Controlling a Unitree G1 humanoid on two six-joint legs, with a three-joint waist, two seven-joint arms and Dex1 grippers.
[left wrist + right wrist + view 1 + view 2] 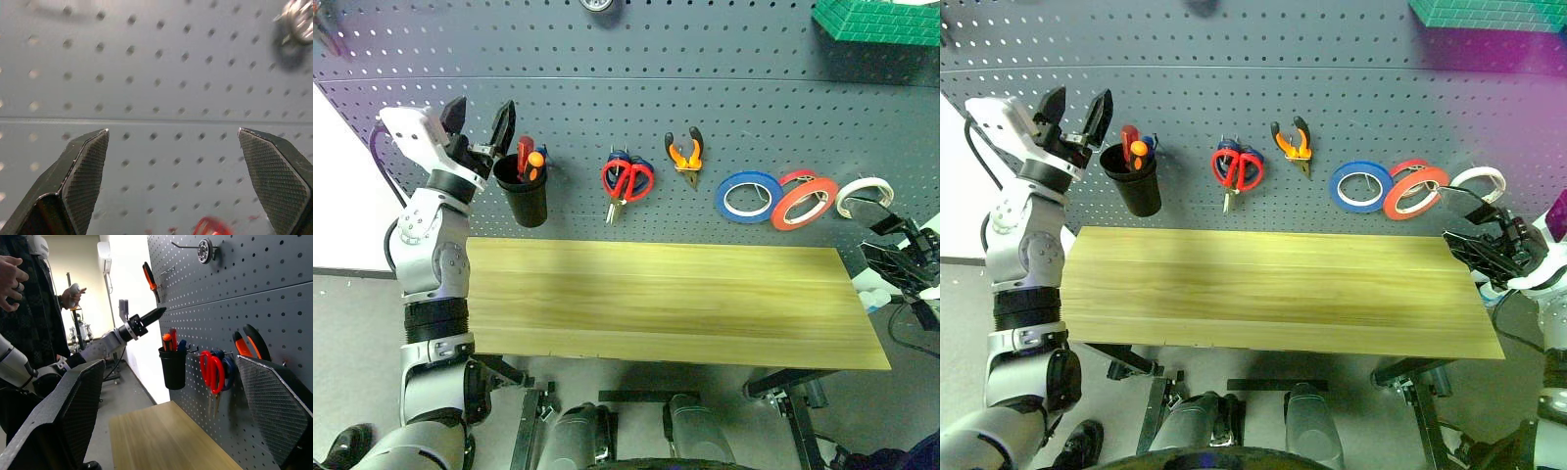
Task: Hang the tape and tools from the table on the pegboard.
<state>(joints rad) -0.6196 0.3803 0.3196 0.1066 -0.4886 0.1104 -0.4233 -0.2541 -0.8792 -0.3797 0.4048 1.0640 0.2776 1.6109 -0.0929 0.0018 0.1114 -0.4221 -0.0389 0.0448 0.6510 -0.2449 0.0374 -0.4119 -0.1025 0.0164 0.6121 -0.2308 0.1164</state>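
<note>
Both hands were spread and empty: the left hand beside the black cup that held the screwdriver, the right hand at the worktop edge. Scissors, pliers and tape hung on the pegboard. I judged that a careless left withdrawal could knock the cup off.

Head pair high, wrist cameras low and close.
Both eyes look down on table and pegboard at 12 o'clock; left wrist faces the board closely, right wrist sights along it.
</note>
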